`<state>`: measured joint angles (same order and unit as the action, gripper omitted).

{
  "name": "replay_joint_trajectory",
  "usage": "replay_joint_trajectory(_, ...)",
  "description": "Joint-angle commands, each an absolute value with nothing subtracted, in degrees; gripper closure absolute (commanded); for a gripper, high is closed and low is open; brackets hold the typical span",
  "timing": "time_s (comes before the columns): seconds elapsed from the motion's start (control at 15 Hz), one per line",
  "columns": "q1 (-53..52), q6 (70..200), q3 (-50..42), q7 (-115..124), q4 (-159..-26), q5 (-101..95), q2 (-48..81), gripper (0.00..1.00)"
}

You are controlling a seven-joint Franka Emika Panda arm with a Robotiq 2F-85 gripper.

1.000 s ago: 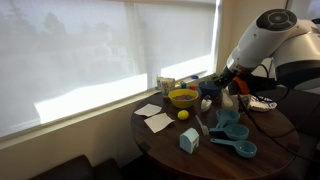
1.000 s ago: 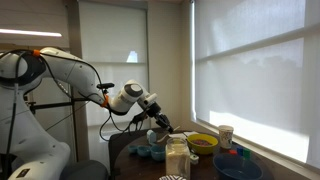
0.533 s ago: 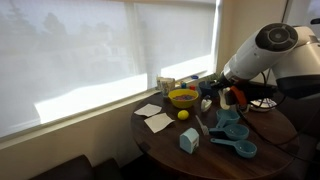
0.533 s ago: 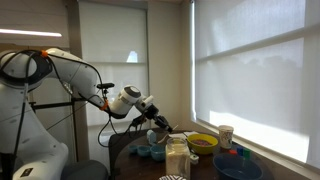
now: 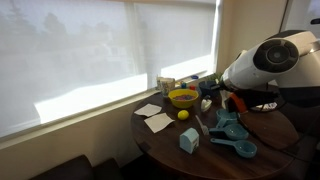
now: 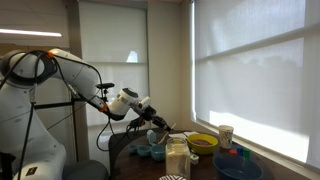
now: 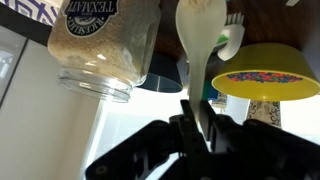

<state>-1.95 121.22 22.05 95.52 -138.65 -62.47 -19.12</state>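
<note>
White spoon (image 7: 199, 40): clamped tight between the fingers (image 7: 196, 125)
Yellow bowl (image 7: 262, 85): just beside the spoon
Grain jar (image 7: 105, 45): near, opposite side

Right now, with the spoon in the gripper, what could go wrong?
1. The gripper pinches the spoon only by its thin handle, so the spoon might twist or slip.
2. In the wrist view the jar is close beside the spoon; a sideways swing could knock it.
3. The table is crowded around the bowl, so a low move may bump something.
</note>
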Motion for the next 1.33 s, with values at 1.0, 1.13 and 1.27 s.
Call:
replay_joint_trajectory(1.0,-12.34,101.51,20.12,104.26,-135.28,-73.39,-14.31,0.97)
replay_joint_trajectory(1.13,-12.78,99.84,20.12,104.51,-135.05,-73.82,-13.76,0.97)
replay_joint_trajectory(1.27,-13.35,101.36,19.03,104.56,-134.6,-72.18,-13.71,0.97)
